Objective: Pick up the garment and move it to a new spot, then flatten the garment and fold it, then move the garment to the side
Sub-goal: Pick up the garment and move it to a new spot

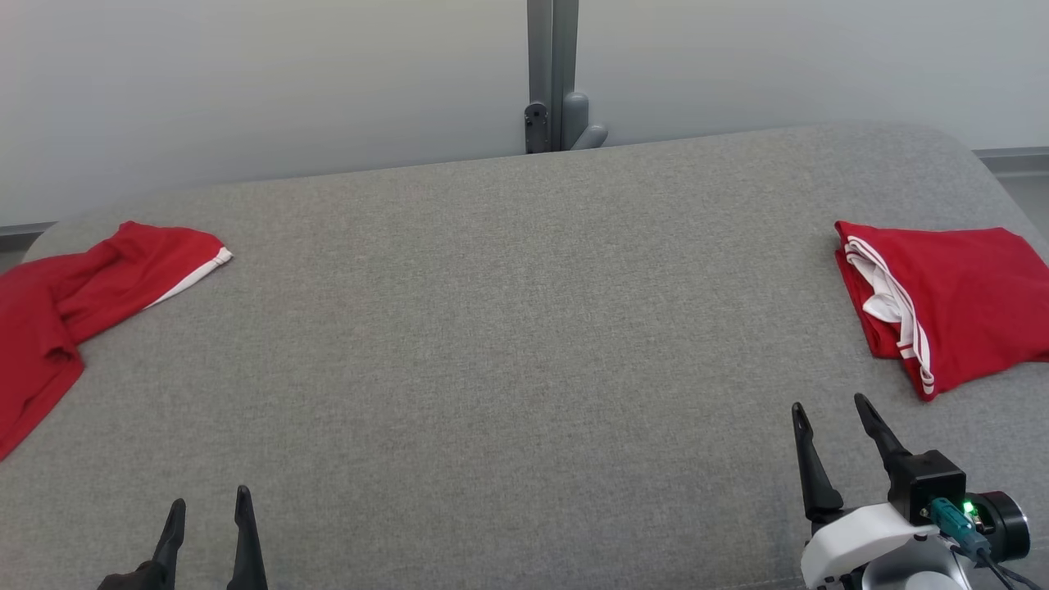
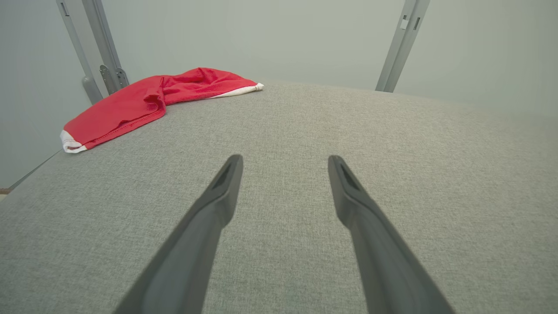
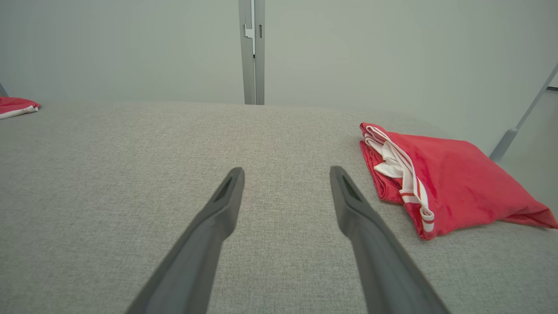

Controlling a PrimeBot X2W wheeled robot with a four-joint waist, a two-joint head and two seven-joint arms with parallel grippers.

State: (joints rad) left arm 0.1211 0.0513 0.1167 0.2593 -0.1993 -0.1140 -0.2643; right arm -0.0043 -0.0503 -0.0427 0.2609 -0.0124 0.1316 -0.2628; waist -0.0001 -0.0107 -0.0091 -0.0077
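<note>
We see our left claw [image 1: 210, 496] at seven o'clock in the head view, its two dark fingers spread apart and holding nothing. Our right claw [image 1: 828, 401] sits at five o'clock, likewise parted and empty. The loose red garment [image 1: 74, 295] lies crumpled at nine o'clock on the grey fabric-covered table [image 1: 524, 328], running off that view's left edge, well apart from both claws. A folded red garment [image 1: 967, 295] with white trim rests at three o'clock, near our right claw but not touching it.
</note>
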